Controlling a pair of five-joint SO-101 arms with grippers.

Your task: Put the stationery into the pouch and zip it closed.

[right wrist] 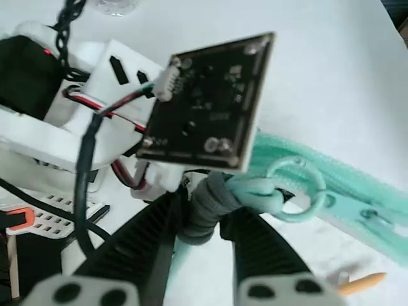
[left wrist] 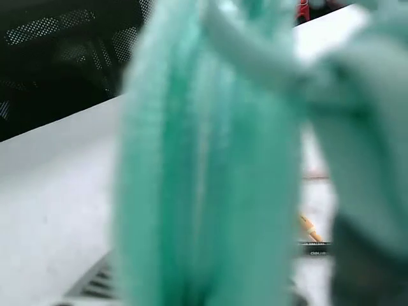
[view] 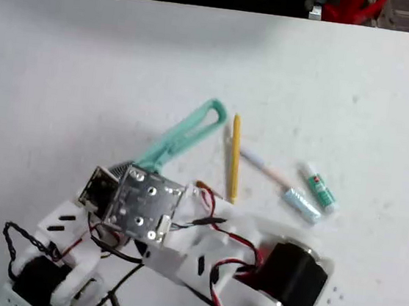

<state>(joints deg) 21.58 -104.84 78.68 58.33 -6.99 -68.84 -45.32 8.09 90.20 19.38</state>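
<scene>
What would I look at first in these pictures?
Probably the mint-green pouch, sticking out from under the robot arms in the middle of the white table. The right gripper pinches the pouch's grey tab. Right beside the pouch lies a yellow pencil, with a small tube farther off.

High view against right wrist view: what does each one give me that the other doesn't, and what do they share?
High view: the pen and the green-and-white tube, lying to the side of the pencil away from the pouch. Right wrist view: the right gripper closed on the pouch's grey tab, with the ring pull next to it. Both: the mint pouch, the yellow pencil and the other arm's camera board.
</scene>
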